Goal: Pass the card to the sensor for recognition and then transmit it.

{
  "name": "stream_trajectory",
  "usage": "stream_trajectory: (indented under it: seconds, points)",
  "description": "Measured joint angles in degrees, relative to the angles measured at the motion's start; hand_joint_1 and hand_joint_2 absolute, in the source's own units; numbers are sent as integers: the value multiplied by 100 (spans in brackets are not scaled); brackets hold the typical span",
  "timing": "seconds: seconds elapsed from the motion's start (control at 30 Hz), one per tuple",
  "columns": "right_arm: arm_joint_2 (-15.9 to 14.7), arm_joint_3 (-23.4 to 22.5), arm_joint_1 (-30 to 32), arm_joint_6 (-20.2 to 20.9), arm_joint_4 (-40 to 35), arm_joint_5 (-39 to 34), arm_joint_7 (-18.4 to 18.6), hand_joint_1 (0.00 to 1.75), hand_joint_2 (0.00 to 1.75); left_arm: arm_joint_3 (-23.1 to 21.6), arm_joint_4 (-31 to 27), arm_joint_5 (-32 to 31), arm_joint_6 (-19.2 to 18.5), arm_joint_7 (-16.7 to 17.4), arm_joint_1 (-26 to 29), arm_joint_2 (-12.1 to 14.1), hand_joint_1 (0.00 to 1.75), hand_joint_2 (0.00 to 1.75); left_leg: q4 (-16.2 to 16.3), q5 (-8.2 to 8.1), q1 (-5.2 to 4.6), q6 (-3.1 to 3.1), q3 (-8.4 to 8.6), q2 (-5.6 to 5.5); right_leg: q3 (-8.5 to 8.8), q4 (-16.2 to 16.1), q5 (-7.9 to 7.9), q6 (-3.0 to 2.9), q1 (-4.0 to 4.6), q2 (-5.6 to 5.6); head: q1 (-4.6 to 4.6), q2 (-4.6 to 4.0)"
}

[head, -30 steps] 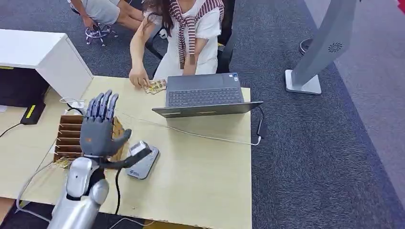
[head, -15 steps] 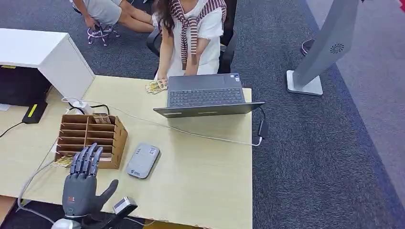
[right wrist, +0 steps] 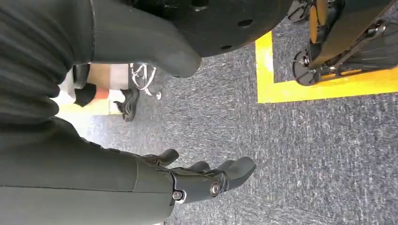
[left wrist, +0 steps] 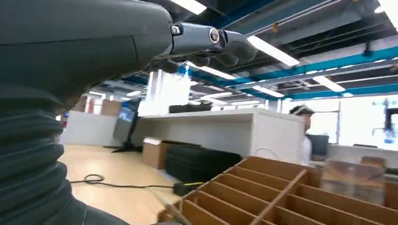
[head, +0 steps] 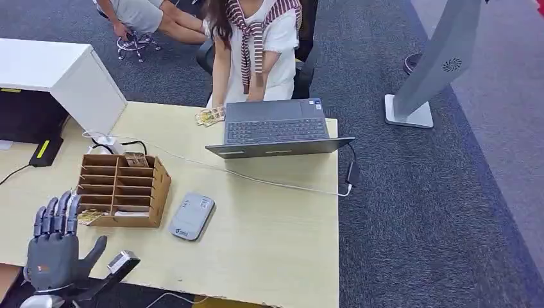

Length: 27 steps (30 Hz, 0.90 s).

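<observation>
The left robot hand (head: 54,247) is raised at the near left corner of the bench (head: 269,237), its fingers straight and spread with nothing between them. In the left wrist view the same fingers (left wrist: 220,42) extend above the wooden slotted organizer (left wrist: 291,197).

That organizer (head: 122,189) stands on the left part of the bench, and a yellowish card (head: 90,217) lies at its near left foot, touching its base. Just right of the organizer lies the grey card reader (head: 191,216), flat on the bench and apart from the left robot hand. A white cable (head: 256,179) runs across the bench between the reader and the open laptop (head: 276,128) on the far side.

A second patterned card (head: 210,116) rests at the far edge, just left of the laptop, with the hands of a seated person (head: 256,45) off it.

The right robot hand (right wrist: 206,180) hangs over grey carpet (right wrist: 305,159) beside a yellow floor line (right wrist: 324,86); its fingers are lightly curved, apart, and hold nothing.

A white cabinet (head: 58,80) stands at the far left.
</observation>
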Motion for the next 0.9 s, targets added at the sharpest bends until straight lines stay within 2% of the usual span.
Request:
stream_trajectory:
  seconds: [0.17,0.3,0.53,0.9]
  points:
    - [0,22,-16,11,0,68,4,0,175,506,511,-113,2,-74,-336,-52,0,175,0,0,0,0,-1,-4,3,0,-1,-1,1,-6,-2,0]
    - [0,57,-26,15,0,70,0,0,175,677,868,-302,2,184,-555,-39,0,175,0,0,1,0,-2,-10,4,0,-1,-1,1,-9,0,0]
    - [0,83,-26,15,0,70,2,0,175,778,1178,-324,2,228,-707,26,0,175,0,0,1,0,-2,-9,4,0,-1,-1,1,-8,0,0]
    - [-2,98,-26,15,0,70,2,0,175,832,1355,-324,2,228,-749,35,0,175,0,0,1,0,-1,-9,4,0,-1,-2,1,-8,0,0]
